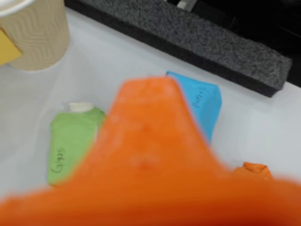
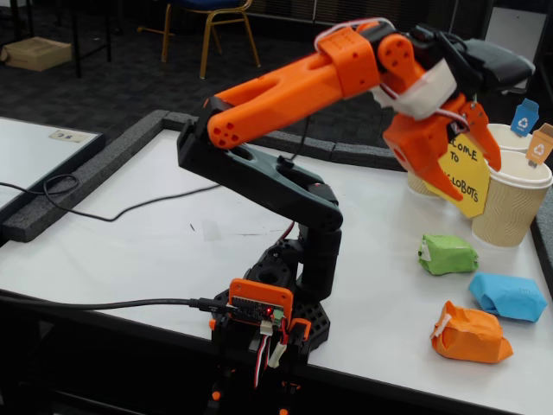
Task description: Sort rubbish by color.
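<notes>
Blurred orange plastic, my own claw (image 1: 150,155), fills the lower half of the wrist view. Beyond it on the white table (image 1: 117,61) lie the green wad (image 1: 70,141), marked with handwriting and capped with white tape, and the blue wad (image 1: 204,106), also lettered. A scrap of the orange wad (image 1: 256,169) peeks past my finger at the right edge. A ribbed tan paper cup (image 1: 40,33) stands in the upper left corner.

From the fixed view, I am raised well above the table, my claw (image 2: 454,177) hanging in the air in front of the yellow sign (image 2: 465,177) and beside two tan cups (image 2: 514,199) with small coloured tags. My fingers hold nothing; whether they are parted or pressed together, I cannot tell from either picture.

All three wads rest on the table near its right side in this view: the green wad (image 2: 448,254) nearest the cups, the blue wad (image 2: 509,296) further forward and right, the orange wad (image 2: 471,333) closest to the front edge, just beside the blue one.
</notes>
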`<action>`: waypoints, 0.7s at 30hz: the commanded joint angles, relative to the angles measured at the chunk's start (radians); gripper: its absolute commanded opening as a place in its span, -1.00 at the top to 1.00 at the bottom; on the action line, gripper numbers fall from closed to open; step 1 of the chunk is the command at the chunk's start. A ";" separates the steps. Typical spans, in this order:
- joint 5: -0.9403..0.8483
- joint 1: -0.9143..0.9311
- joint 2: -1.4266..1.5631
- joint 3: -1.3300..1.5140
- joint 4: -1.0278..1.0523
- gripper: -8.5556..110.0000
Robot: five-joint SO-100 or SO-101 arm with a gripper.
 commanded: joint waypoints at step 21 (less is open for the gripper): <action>-0.063 -0.031 0.008 0.144 -0.115 0.60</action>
